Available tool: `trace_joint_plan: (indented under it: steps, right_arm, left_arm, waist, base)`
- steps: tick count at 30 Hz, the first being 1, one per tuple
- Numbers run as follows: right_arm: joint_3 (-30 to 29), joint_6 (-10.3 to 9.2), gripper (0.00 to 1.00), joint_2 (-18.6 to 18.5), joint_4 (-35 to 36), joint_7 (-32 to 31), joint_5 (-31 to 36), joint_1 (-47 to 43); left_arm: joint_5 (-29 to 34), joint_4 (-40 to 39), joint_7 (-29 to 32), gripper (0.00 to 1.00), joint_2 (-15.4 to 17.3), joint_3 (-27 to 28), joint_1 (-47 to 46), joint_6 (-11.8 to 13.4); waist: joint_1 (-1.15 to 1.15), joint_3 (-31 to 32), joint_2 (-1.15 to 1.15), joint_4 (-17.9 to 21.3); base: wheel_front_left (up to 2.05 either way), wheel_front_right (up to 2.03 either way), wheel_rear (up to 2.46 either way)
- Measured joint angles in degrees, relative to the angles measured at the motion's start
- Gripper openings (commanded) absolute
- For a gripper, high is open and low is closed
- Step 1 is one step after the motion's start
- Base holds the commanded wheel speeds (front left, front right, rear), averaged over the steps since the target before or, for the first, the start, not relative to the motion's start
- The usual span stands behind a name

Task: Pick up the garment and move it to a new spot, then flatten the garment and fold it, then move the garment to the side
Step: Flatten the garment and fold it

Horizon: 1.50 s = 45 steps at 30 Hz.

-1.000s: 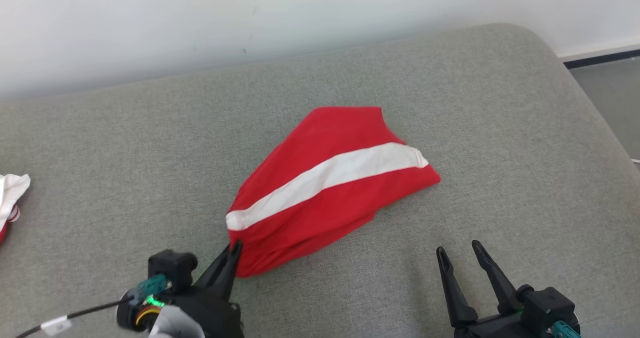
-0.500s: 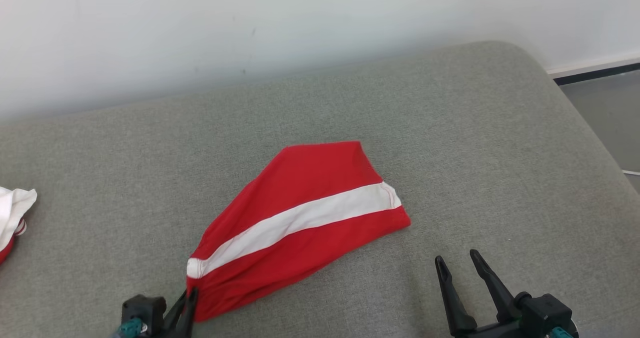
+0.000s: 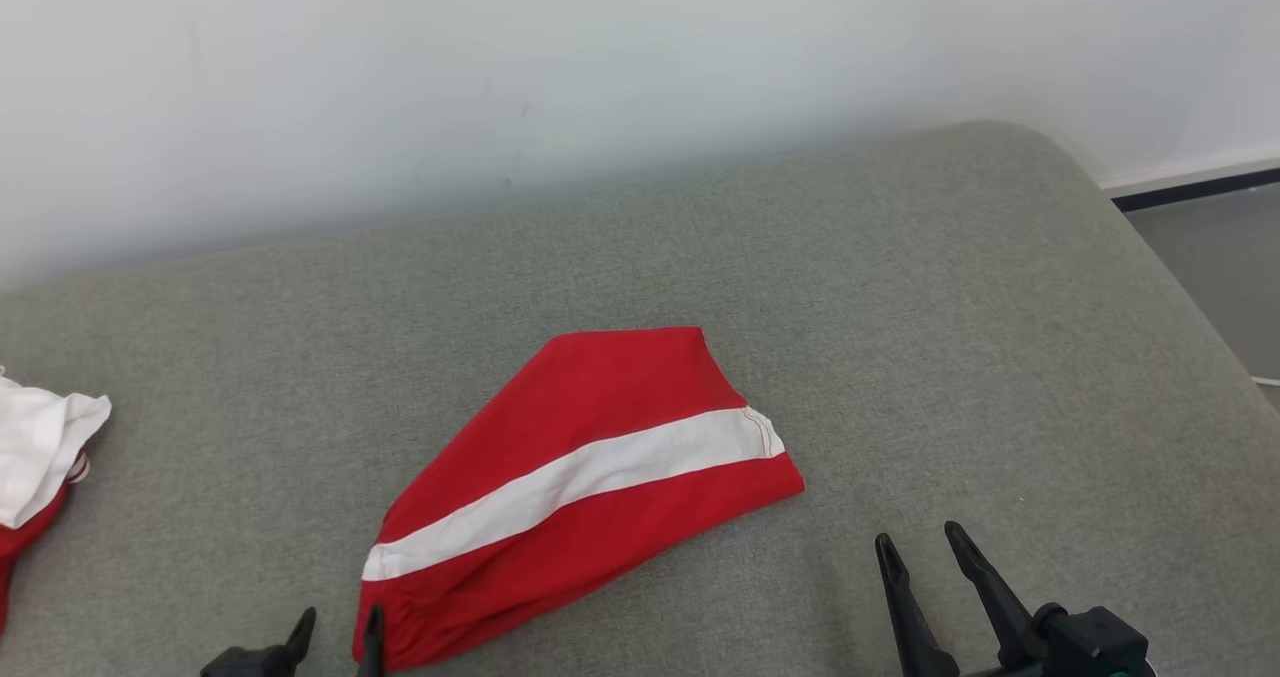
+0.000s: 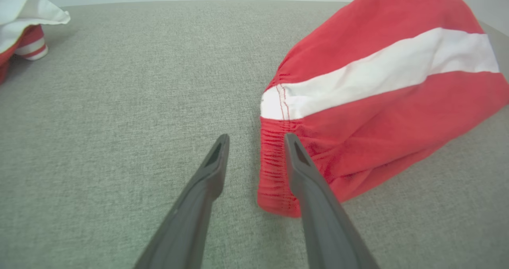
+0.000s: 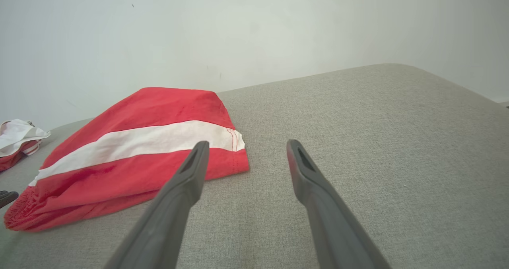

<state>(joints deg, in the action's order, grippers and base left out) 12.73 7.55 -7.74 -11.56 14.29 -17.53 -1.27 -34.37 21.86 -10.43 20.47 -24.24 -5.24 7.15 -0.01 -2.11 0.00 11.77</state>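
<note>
Item: one garment (image 3: 590, 477), red shorts with a broad white stripe, lying on the grey upholstered surface (image 3: 900, 307) before a pale wall (image 3: 600, 77). Change noted: a second ago the left gripper (image 3: 340, 617) had its fingers pressed together on the garment's near corner. We now record those fingers parted and the cloth let go. The head view has also shifted as a whole, which we put down to the camera. In the left wrist view the left gripper (image 4: 256, 138) is spread, and the gathered elastic edge of the garment (image 4: 377, 114) lies between its fingers and under the one on that view's right. We cannot tell whether that finger touches the cloth. The right gripper (image 3: 917, 537) is spread wide as before, holding nothing, near the garment's right end but apart from it. Condition of garment: roughly triangular and lying flat, with the stripe running diagonally from the near-left corner to the far-right hem. Red stitching crosses both stripe ends, and there is some creasing along the lower red band. It sits left of the right gripper (image 5: 246, 144) in the right wrist view, where we mark the garment (image 5: 131, 142) as well. Also present: a white and red bundle of cloth (image 3: 40, 447) at the surface's left edge, well apart.
</note>
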Motion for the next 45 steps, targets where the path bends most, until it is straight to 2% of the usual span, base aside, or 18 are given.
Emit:
trace_joint_plan:
  steps: [8, 10, 14, 17, 24, 28, 32, 39, 45]
  right_arm:
    - [-0.7, 0.0, 1.0, 0.1, 0.2, -0.1, -0.1, -0.5]
    - [-1.4, 0.0, 1.0, 0.0, 0.3, -0.1, -0.1, -0.5]
    - [-2.6, 0.0, 1.0, -0.5, 0.5, 0.0, 0.5, -0.6]
    - [-3.4, 0.0, 1.0, -0.7, 0.6, 0.1, 0.9, -0.7]
    - [-4.3, 0.0, 1.0, -1.5, 0.4, 0.4, 3.1, -1.2]
    - [-4.5, 0.0, 1.0, -2.4, -0.2, 0.4, 3.6, -1.8]
    - [-4.7, 0.0, 1.0, -3.7, -0.9, 0.4, 3.9, -2.0]
    - [-4.5, 0.0, 1.0, -5.4, -1.6, 0.5, 3.6, -2.2]
    - [-4.4, 0.0, 1.0, -5.5, -2.0, 0.6, 3.5, -2.6]
  left_arm:
    - [1.3, -3.4, -4.4, 1.0, -1.4, 4.3, 1.8, 1.5]
    - [3.5, -6.3, -4.4, 1.0, -2.1, 6.7, 2.6, 1.9]
    - [9.5, -13.6, -4.6, 1.0, -5.1, 12.3, 5.7, 1.4]
    - [13.1, -16.5, -4.6, 1.0, -7.9, 16.0, 9.1, 0.1]
    - [18.7, -19.2, -4.6, 1.0, -13.1, 23.6, 12.6, -5.6]
    - [20.7, -18.8, -4.6, 1.0, -15.1, 27.1, 14.1, -9.3]
    - [22.0, -17.5, -4.6, 1.0, -16.2, 29.4, 14.9, -11.7]
    - [24.0, -15.6, -4.6, 1.0, -16.7, 30.4, 15.5, -13.7]
    - [25.3, -14.3, -4.6, 1.0, -17.0, 30.3, 15.7, -14.2]
  waist:
    - [0.01, 0.9, 0.0, -1.7]
    - [0.01, 1.1, 0.0, -2.2]
    - [0.01, 1.5, 0.0, -3.4]
    - [0.01, 1.9, 0.0, -4.2]
    - [0.0, 3.5, 0.0, -5.8]
    - [0.0, 4.5, 0.0, -6.5]
    - [0.0, 5.4, 0.0, -7.0]
    - [0.0, 6.1, 0.0, -7.5]
    - [0.0, 6.3, 0.0, -7.8]
  base:
    - [0.0, 0.0, 0.0]
    - [0.0, 0.0, 0.0]
    - [0.0, 0.0, 0.0]
    - [0.0, 0.0, 0.0]
    - [0.0, 0.0, 0.0]
    - [0.0, 0.0, 0.0]
    - [0.0, 0.0, 0.0]
    - [0.0, 0.0, 0.0]
    - [0.0, 0.0, 0.0]
